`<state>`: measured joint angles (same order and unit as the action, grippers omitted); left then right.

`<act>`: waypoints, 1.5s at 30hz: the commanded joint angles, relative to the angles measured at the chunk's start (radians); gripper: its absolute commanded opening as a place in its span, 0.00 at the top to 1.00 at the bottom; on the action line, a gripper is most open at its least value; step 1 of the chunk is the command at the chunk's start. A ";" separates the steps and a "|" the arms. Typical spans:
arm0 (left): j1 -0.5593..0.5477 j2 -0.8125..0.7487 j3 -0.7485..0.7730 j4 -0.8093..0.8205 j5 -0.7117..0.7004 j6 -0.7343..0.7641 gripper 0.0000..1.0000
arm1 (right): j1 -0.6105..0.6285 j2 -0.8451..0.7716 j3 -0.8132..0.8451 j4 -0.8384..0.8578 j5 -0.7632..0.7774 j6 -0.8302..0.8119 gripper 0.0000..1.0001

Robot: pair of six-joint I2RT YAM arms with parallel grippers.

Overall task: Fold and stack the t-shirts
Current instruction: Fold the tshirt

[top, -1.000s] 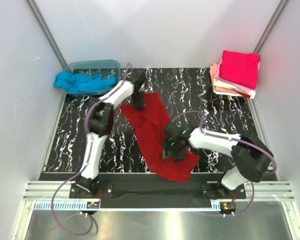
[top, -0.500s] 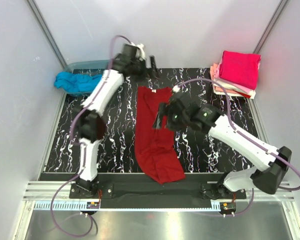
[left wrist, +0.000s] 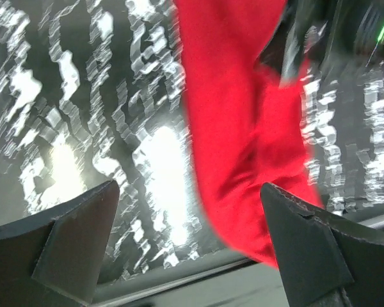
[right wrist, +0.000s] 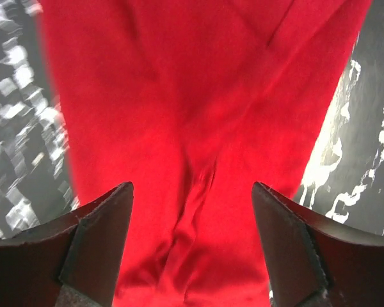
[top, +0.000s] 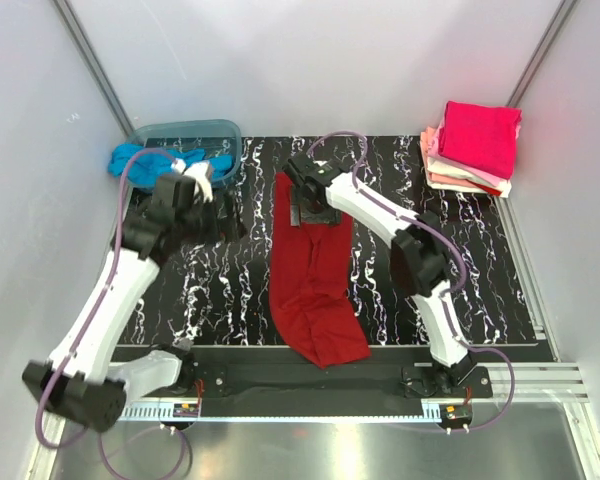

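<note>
1. Located: dark red t-shirt [top: 315, 280], laid on the marbled table [top: 460, 260] as a long narrow strip. It lies right of the plastic tub [top: 185, 135] and runs toward the near edge.
2. The right gripper [right wrist: 191, 188] is seen over the strip's end nearest the tub, fingers spread wide, nothing held.
3. The left gripper [left wrist: 189, 188] is found between tub and shirt, fingers wide, empty.
4. Step judged: lengthwise fold made, crosswise fold pending.
5. Next, one end's corners are to be pinched and carried over. Then the shirt is to be moved to the folded stack [top: 475, 145], far right of the tub.
</note>
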<state>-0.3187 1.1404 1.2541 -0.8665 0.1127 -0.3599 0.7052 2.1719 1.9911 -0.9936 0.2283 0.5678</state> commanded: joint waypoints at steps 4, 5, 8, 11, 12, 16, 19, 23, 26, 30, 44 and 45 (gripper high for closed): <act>0.006 -0.313 -0.197 0.073 -0.134 -0.005 0.01 | -0.042 0.236 0.259 -0.125 0.048 -0.029 0.22; 0.006 -0.341 -0.218 0.084 -0.136 -0.014 0.01 | -0.047 0.262 0.277 -0.125 0.022 -0.031 0.23; 0.006 -0.428 -0.278 0.113 -0.153 -0.017 0.01 | -0.065 0.351 0.359 -0.148 0.011 -0.039 0.24; 0.006 -0.464 -0.292 0.089 -0.203 0.010 0.01 | -0.094 0.403 0.396 -0.126 -0.023 -0.055 0.24; 0.006 -0.470 -0.303 0.081 -0.215 0.025 0.01 | -0.107 0.419 0.423 -0.120 -0.029 -0.059 0.24; 0.006 -0.540 -0.355 0.103 -0.254 0.036 0.01 | -0.173 0.543 0.576 -0.131 -0.034 -0.063 0.25; 0.006 -0.580 -0.367 0.127 -0.254 0.055 0.01 | -0.223 0.620 0.710 -0.102 -0.004 -0.069 0.25; 0.016 -0.574 -0.381 0.142 -0.225 0.061 0.01 | -0.282 0.635 0.710 0.022 -0.044 -0.026 0.24; 0.041 -0.547 -0.384 0.146 -0.199 0.065 0.01 | -0.291 0.644 0.710 0.157 -0.122 -0.058 0.23; 0.078 -0.527 -0.386 0.156 -0.159 0.070 0.01 | -0.289 0.664 0.738 0.269 -0.178 -0.083 0.20; 0.110 -0.472 0.047 0.144 0.011 -0.046 0.01 | -0.291 -0.008 0.108 0.470 -0.282 -0.181 0.00; 0.112 -0.472 0.082 0.177 0.054 -0.091 0.01 | -0.289 -0.088 -0.108 0.556 -0.294 -0.171 0.00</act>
<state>-0.2108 0.6888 1.1549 -0.8284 0.0334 -0.3687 0.4019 2.3951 2.1143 -0.5858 -0.0235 0.4145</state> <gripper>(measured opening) 0.987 0.993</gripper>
